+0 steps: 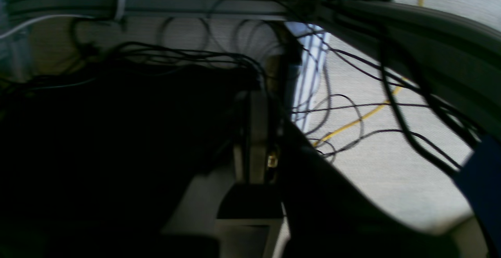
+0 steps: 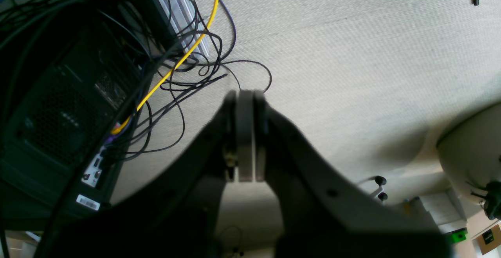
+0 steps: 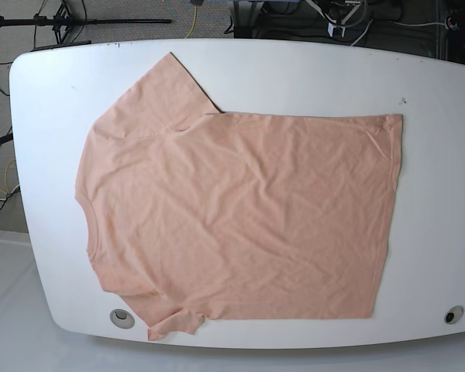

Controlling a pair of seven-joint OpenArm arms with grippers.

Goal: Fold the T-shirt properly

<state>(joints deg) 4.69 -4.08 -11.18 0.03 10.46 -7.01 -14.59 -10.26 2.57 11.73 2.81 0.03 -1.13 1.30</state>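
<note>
Wrist views show two shut, empty grippers

Both point down at the floor. The right gripper [image 2: 245, 132] is pressed closed on nothing, above grey carpet [image 2: 352, 54] and a yellow cable [image 2: 172, 68]. The left gripper [image 1: 254, 132] is closed too. The T-shirt [image 3: 240, 213] lies flat on the white table [image 3: 442, 77].

plain peach T-shirt [image 3: 240, 217], white table [image 3: 294, 74]
</note>
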